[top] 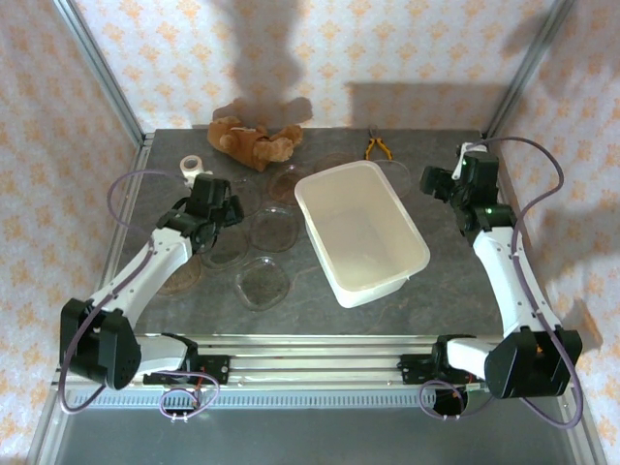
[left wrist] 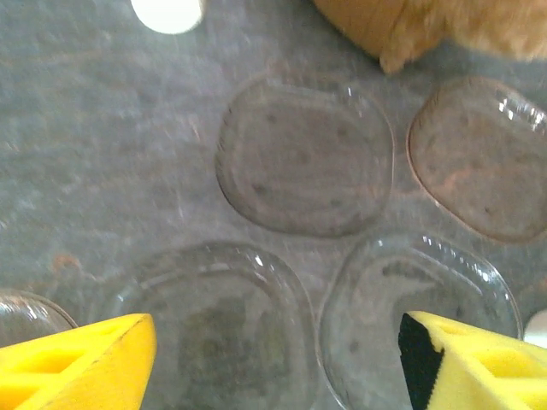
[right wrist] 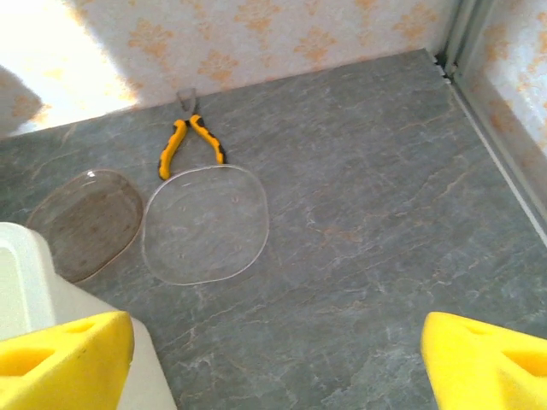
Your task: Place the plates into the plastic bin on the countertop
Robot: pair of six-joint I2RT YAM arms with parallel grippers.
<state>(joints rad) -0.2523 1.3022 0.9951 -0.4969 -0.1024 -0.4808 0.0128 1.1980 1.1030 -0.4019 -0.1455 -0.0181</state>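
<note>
- Top view: plastic bin sits centre frame on the countertop. Its inside looks empty, with no plate in it that I can make out.
- Top view: clear plates are spread flat on the stone left of the bin, at least five of them. One more lies just off the bin's upper-left corner.
- Top view: left gripper hangs over that plate cluster. Right gripper is upper right of the bin. Finger gap is too small to judge from here.
- Top view: teddy bear, tape roll and pliers lie along the back edge. None are part of the job.
- Left wrist view: left gripper has its fingers spread wide and holds nothing. Four plates show below, two in the upper half and two at the bottom, plus a sliver at lower left.
- Right wrist view: right gripper is also spread wide and empty. A clear plate and a tinted plate lie centre-left, touching or overlapping. The pliers are just above them, and the bin corner is at lower left.
- Progress, my read: not started, every plate is left to move.
</note>
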